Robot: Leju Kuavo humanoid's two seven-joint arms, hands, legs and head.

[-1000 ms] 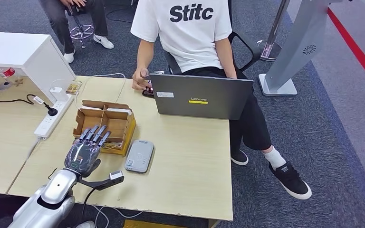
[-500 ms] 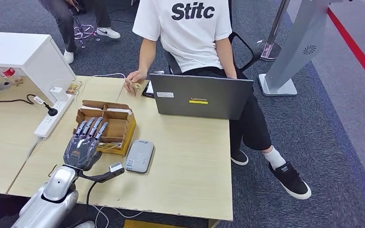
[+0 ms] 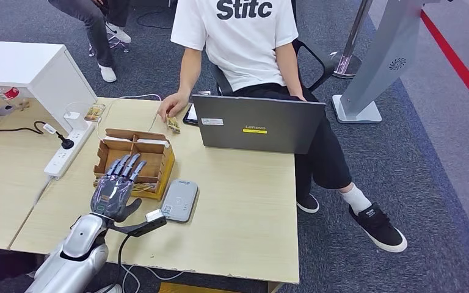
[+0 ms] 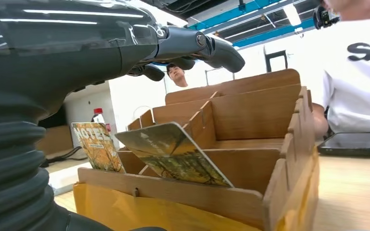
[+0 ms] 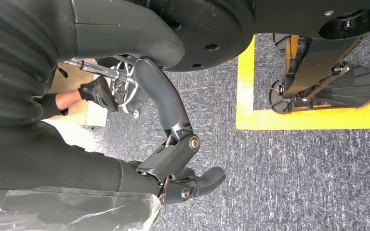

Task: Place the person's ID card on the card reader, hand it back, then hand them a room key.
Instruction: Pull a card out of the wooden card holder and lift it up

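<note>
Since a second ago, our left hand [image 3: 115, 192] has edged forward over the near edge of the wooden card box [image 3: 135, 160], fingers spread and empty. One grey card reader [image 3: 179, 200] lies just right of it. Two printed cards [image 4: 173, 154] stand in the box's front slots. Our right hand [image 5: 183, 168] hangs beside the body with fingers curled around nothing. Farther off, the seated person's hand [image 3: 172, 106] has left the phone and now holds one small card [image 3: 173, 124] above the table beside one laptop [image 3: 258, 124].
</note>
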